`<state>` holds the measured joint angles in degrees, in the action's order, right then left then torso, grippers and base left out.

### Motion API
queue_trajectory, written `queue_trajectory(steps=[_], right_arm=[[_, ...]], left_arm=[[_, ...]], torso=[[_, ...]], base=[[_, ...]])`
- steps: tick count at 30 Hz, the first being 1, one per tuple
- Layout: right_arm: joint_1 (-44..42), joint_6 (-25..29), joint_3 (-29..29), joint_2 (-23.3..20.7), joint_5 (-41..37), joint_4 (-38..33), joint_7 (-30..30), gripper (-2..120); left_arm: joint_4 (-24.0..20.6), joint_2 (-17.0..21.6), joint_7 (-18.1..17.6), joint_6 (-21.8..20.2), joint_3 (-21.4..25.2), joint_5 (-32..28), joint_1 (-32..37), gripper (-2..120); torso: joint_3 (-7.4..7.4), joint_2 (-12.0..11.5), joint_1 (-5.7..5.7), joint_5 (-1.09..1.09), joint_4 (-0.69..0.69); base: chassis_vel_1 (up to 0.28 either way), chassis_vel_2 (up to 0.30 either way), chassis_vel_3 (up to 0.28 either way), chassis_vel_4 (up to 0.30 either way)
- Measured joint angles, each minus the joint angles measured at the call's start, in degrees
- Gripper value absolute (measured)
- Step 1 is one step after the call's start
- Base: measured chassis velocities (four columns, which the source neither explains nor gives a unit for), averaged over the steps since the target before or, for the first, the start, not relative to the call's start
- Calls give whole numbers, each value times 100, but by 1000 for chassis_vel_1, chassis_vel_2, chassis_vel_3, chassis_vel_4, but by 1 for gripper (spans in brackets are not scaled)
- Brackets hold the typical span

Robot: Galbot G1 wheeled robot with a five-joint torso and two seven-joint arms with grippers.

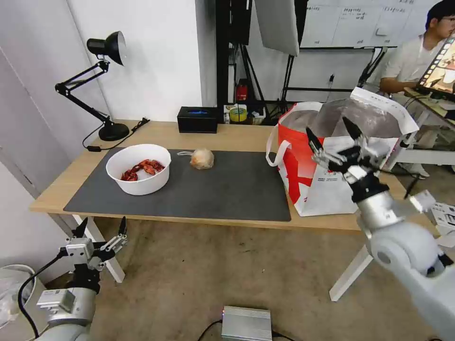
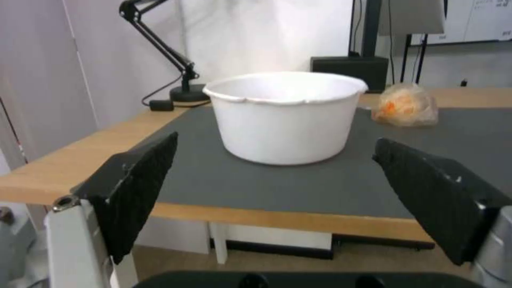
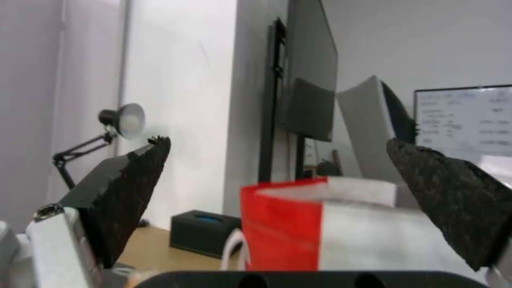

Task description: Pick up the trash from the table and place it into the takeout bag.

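Observation:
A white round bowl of red shells stands on the left of the dark grey mat on the wooden table. To its right lies a beige plastic-wrapped lump. The takeout bag, white with a red panel and foil lining, stands open at the table's right end. My right gripper hangs open and empty in front of the bag's mouth, above its near wall. My left gripper is open and empty, low before the table's front left corner. The left wrist view faces the bowl and lump.
A black desk lamp stands at the table's back left, its cord trailing along the back edge. A black box sits at the back middle. On the floor below lies a silver box. Stands and another desk are behind.

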<state>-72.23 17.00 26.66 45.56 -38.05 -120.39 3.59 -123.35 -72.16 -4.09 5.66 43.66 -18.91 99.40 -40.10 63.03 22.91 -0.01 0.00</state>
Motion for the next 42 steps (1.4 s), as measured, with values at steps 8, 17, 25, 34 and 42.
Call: queue_trajectory(steps=[8,17,25,34,42], right_arm=[[-524,46,166,539,488,-20,49,100],[-1575,2,375,1329,1155,-84,62,100],[-1977,-339,349,1715,1514,2,232,100],[-2252,-593,228,1845,1764,120,437,100],[-2298,-633,-14,2066,2124,239,498,100]], left_arm=[[102,95,61,32,-107,-3,-38,100],[259,160,239,115,-307,-3,-128,100],[332,258,330,159,-389,-12,-138,100],[450,442,428,336,-413,-110,-82,100],[538,379,447,338,-460,-105,-193,100]], torso=[[-1,0,0,1,0],[0,0,1,0,-1],[0,0,1,0,0],[-1,0,1,0,0],[-1,0,1,1,0]], base=[[0,0,0,0],[0,0,0,0],[0,0,0,0],[0,0,0,0],[0,0,0,0]])
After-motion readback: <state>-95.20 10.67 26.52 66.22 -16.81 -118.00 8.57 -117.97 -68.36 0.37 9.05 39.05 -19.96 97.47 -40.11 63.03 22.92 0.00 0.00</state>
